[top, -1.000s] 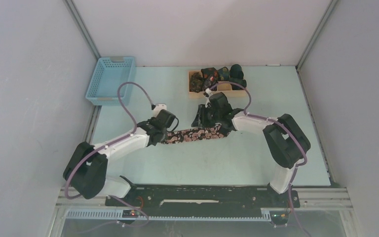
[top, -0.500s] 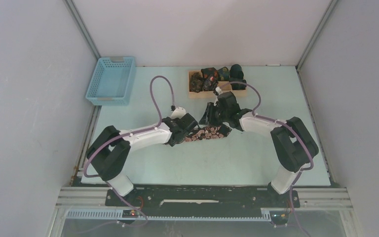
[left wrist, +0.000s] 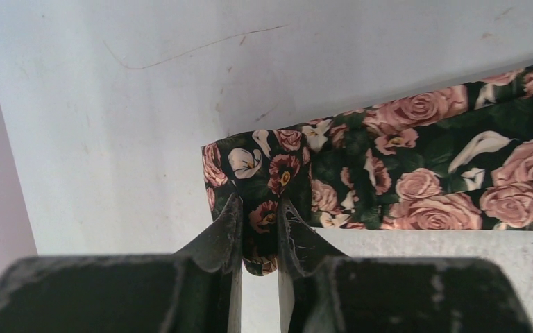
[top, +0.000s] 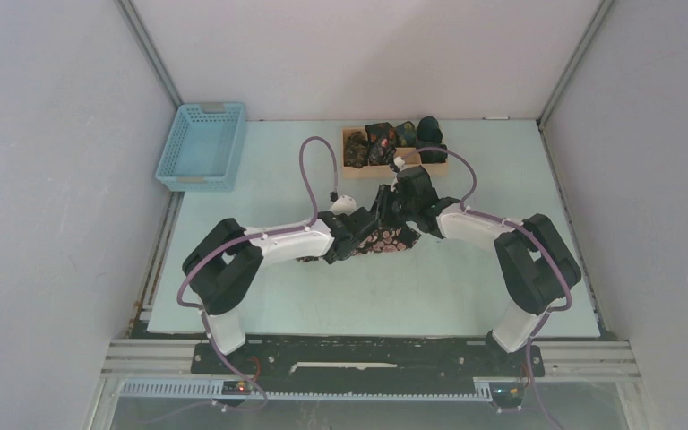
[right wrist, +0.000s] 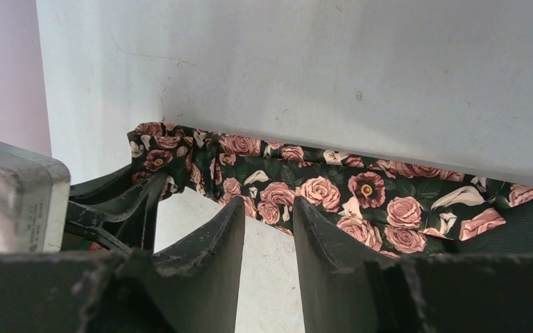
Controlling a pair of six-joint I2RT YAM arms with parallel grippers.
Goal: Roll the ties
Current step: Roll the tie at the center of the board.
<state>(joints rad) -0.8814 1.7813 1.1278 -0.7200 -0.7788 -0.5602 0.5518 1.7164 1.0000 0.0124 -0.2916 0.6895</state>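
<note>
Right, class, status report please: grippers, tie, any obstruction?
Left gripper shut on the tie, at its folded end. Right gripper at the tie's edge, jaws slightly parted, grip unclear. Grippers close together.

Dark rose-print tie (left wrist: 416, 173) lies flat, folded end pinched in left claw (left wrist: 259, 205); rolled ties (top: 385, 135) sit bunched beyond right claw (right wrist: 267, 207).
</note>
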